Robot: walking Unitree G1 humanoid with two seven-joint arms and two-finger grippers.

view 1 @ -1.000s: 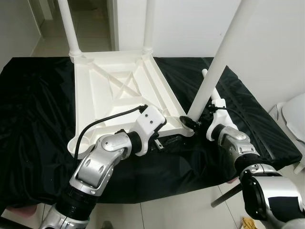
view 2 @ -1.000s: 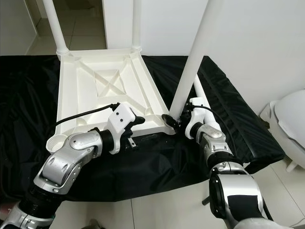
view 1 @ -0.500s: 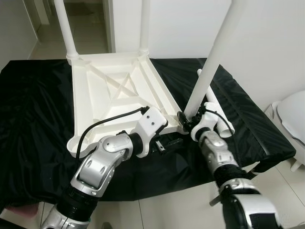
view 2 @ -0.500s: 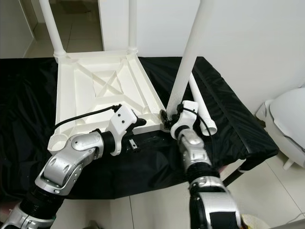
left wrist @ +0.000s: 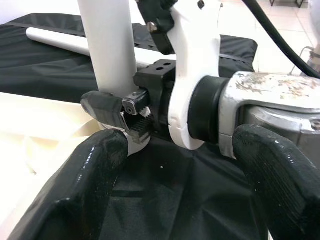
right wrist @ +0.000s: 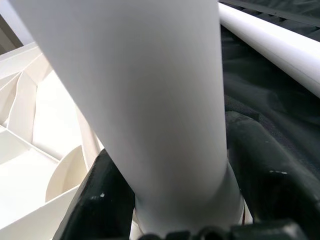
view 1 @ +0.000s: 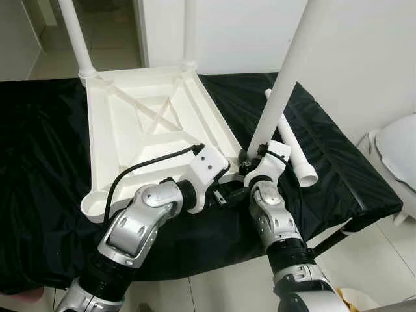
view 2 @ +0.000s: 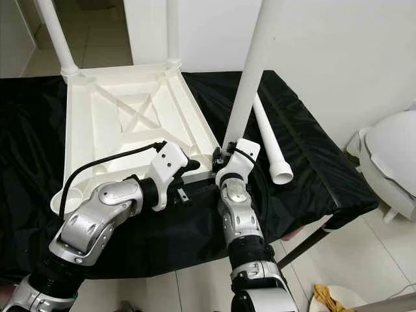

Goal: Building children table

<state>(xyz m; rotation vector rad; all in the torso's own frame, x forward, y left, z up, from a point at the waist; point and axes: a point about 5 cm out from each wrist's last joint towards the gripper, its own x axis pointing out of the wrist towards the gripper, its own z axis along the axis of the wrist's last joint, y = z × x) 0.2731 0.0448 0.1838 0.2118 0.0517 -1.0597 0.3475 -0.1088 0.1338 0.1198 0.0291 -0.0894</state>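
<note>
The white table top [view 1: 123,123] lies upside down on black cloth. Two white legs [view 1: 75,39] stand in its far corners. My right gripper [view 1: 247,162] is shut on the foot of a third leg [view 1: 286,78], which leans up to the right at the top's near right corner. In the right wrist view this leg [right wrist: 145,100] sits between both fingers [right wrist: 260,165]. My left gripper [view 1: 224,194] is open just left of that corner, at the top's front edge. In the left wrist view it [left wrist: 180,150] faces the clamped leg [left wrist: 107,50].
A loose white leg [view 1: 292,146] lies on the cloth right of the held one. The near left corner socket [view 1: 97,205] holds nothing. A white chair [view 1: 400,156] stands off the cloth's right edge. A yellow rag [view 2: 331,296] lies on a round white object.
My right forearm has swung in from the right and now stands straight below the held leg's foot. The camera has shifted. The left arm keeps its place.
</note>
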